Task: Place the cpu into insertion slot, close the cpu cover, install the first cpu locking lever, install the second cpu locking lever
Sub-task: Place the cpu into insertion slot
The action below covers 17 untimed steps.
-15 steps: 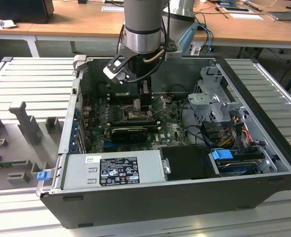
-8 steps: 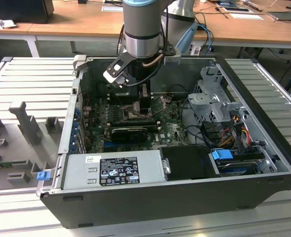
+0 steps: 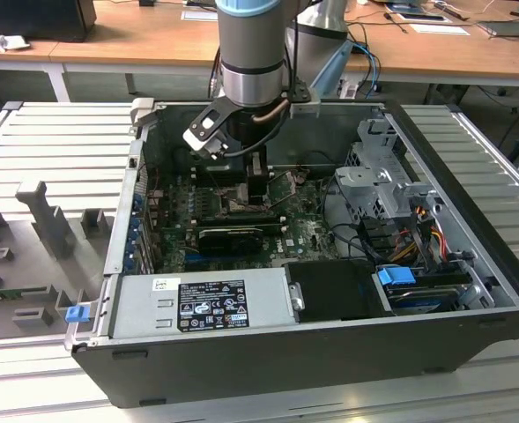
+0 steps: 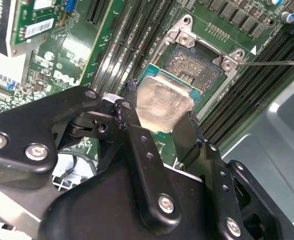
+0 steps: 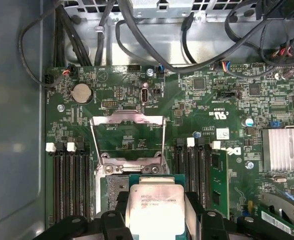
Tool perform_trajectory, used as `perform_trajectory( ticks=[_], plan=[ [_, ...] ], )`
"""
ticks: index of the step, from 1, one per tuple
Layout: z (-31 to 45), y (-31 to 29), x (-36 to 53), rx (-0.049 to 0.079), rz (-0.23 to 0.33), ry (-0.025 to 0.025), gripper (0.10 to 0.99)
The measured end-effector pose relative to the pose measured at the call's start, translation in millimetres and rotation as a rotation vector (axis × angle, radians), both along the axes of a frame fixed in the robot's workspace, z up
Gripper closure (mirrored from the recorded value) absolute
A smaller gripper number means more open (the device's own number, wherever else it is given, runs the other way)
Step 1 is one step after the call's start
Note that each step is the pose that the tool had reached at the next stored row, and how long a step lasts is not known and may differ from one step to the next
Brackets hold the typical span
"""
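Over the insertion slot (image 4: 195, 67), the gripper (image 4: 161, 101) squeezes the cpu (image 4: 159, 105) between its fingers (image 4: 185, 134). Whether the cpu touches the slot is hard to tell. The first wrist view shows the cpu cover (image 5: 128, 119) flipped open next to the slot; the second wrist view shows a thin lever (image 4: 274, 63) sticking out. From the exterior view, the arm (image 3: 250, 53) blocks the slot.
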<state>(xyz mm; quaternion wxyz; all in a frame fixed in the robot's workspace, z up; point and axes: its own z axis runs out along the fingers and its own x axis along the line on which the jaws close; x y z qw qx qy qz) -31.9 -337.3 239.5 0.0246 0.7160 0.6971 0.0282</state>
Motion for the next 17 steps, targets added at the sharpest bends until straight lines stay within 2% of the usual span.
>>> perform_trajectory(
  ticks=[3,7,12,17],
  plan=[
    [-5.9,7.4,-3.7,-0.001,0.007,-0.0002,0.561],
    [-13.7,8.4,-7.6,-0.002,0.042,-0.0001,0.561],
    [-20.1,16.0,-9.3,-0.002,0.041,0.0,0.561],
    [-23.2,16.6,-9.5,-0.003,0.038,0.0001,0.561]
  ],
)
